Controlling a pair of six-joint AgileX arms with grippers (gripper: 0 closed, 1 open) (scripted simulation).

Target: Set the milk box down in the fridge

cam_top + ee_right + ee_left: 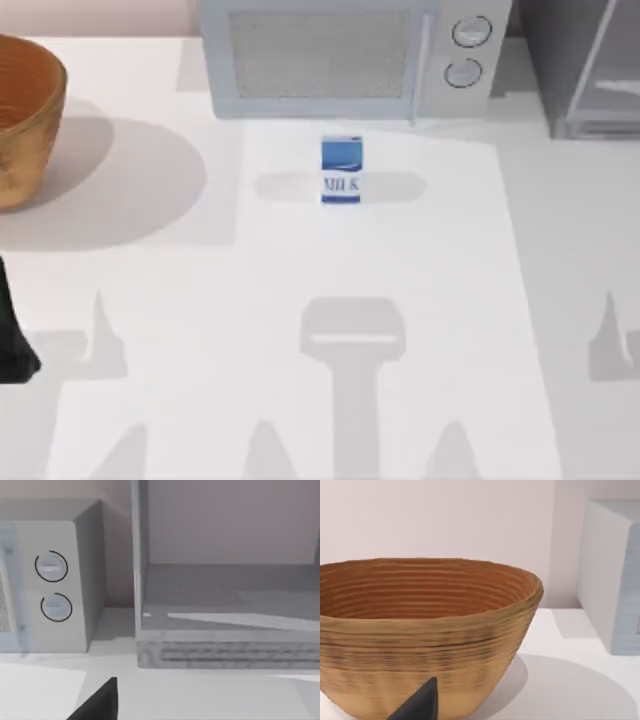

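Note:
The milk box [341, 171] stands upright on the white table, just in front of the microwave [340, 55], with nothing touching it. The fridge [585, 65] is the grey cabinet at the table's back right corner; the right wrist view shows its pale grey frame [140, 580] and grey base [225, 652] close ahead. A dark tip of my right gripper [100, 702] juts into that view, short of the fridge. A dark tip of my left gripper [420, 705] shows in front of the wooden bowl [420, 630]; part of the left arm [12, 340] sits at the table's left edge.
The large ribbed wooden bowl [25, 120] stands at the back left. The light grey microwave with two round knobs [52, 585] sits between bowl and fridge, close beside the fridge. Open tabletop [330, 380] spreads in front of the milk box.

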